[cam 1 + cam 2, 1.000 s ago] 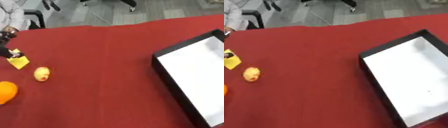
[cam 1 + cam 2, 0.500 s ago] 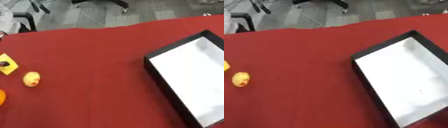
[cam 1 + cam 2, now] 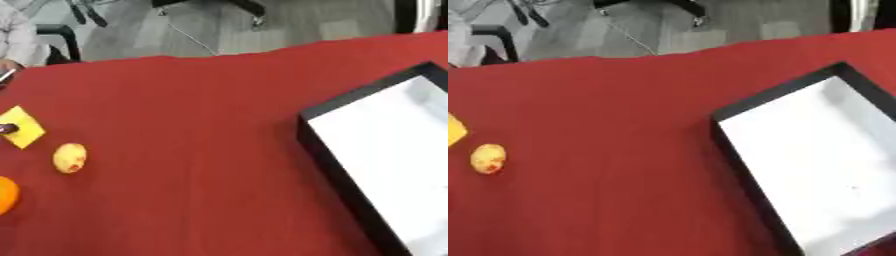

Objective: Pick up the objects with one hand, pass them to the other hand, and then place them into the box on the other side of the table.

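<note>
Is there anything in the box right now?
No, the box shows only its bare white floor inside black walls, while the yellow fruit lies on the red cloth far to its left.

Box (image 3: 737, 116) right (fruit (image 3: 70, 158) left).

Grey floor (image 3: 289, 25) behind, chair base (image 3: 232, 6) and cable on it

Only a dark tip of the left robot hand (image 3: 6, 129) shows at the left edge, pose unreadable.
</note>
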